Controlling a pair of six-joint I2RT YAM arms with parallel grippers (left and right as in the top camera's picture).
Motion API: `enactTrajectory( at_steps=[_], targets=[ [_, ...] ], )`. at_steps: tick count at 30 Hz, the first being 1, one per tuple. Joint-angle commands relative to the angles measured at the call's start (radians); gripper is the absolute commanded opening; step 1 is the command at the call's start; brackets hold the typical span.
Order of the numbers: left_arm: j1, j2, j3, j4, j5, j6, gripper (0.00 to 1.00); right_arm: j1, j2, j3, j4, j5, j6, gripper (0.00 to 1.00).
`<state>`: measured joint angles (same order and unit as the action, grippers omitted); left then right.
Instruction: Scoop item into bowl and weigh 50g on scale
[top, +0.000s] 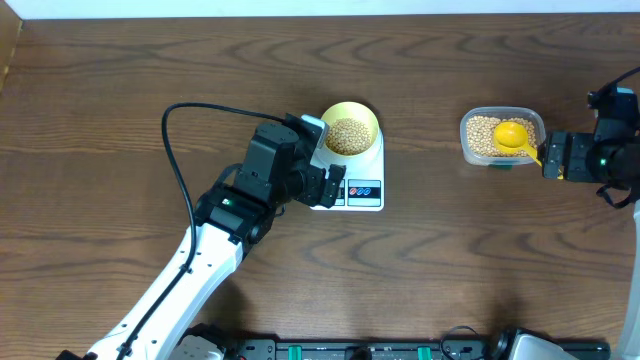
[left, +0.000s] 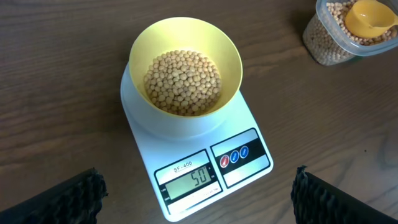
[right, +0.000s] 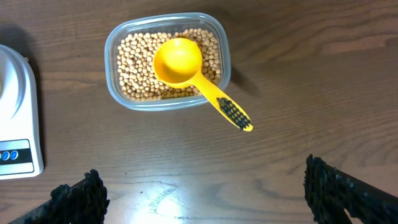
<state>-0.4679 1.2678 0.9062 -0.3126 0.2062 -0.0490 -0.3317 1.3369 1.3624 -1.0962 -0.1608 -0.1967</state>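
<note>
The pale-yellow bowl (left: 185, 71) holds tan beans (left: 183, 83) and stands on the white scale (left: 198, 163), whose display reads 50. From above, the bowl (top: 349, 132) and scale (top: 362, 188) sit mid-table. My left gripper (left: 198, 202) hovers open just in front of the scale's display, with nothing between its fingers. My left gripper (top: 322, 180) is at the scale's left front corner in the overhead view. Open and empty, my right gripper (right: 202, 196) stands over bare table, near side of the bean tub.
A clear plastic tub (right: 115, 90) of beans holds a yellow scoop (right: 186, 65), its handle sticking out over the rim. In the overhead view the tub (top: 502, 135) is to the right of the scale. A black cable (top: 180, 170) loops left of the left arm.
</note>
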Motion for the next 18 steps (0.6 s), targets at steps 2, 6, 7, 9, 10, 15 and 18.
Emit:
enactTrajectory(
  at_steps=[2, 6, 7, 9, 10, 15, 18],
  targets=[
    [-0.003, 0.004, -0.003, 0.001, -0.01, -0.005, 0.98, -0.002, -0.011, 0.016, 0.0, -0.003, -0.014, 0.99],
    [-0.003, 0.004, -0.003, 0.001, -0.017, -0.005, 0.98, -0.002, -0.011, 0.016, 0.0, -0.003, -0.014, 0.99],
    [-0.003, 0.003, -0.003, 0.001, -0.017, -0.004, 0.98, -0.002, -0.011, 0.016, 0.0, -0.003, -0.014, 0.99],
    [-0.003, -0.001, -0.003, 0.0, -0.017, 0.003, 0.98, -0.002, -0.011, 0.016, 0.0, -0.003, -0.014, 0.99],
    [-0.003, -0.005, -0.003, 0.0, -0.017, 0.008, 0.98, -0.002, -0.011, 0.016, 0.0, -0.003, -0.014, 0.99],
    [-0.003, -0.035, -0.007, 0.001, -0.017, 0.042, 0.98, -0.002, -0.011, 0.016, 0.0, -0.003, -0.014, 0.99],
    [-0.003, -0.068, -0.014, 0.001, -0.016, 0.068, 0.98, -0.002, -0.011, 0.016, 0.0, -0.003, -0.014, 0.99]
  ],
)
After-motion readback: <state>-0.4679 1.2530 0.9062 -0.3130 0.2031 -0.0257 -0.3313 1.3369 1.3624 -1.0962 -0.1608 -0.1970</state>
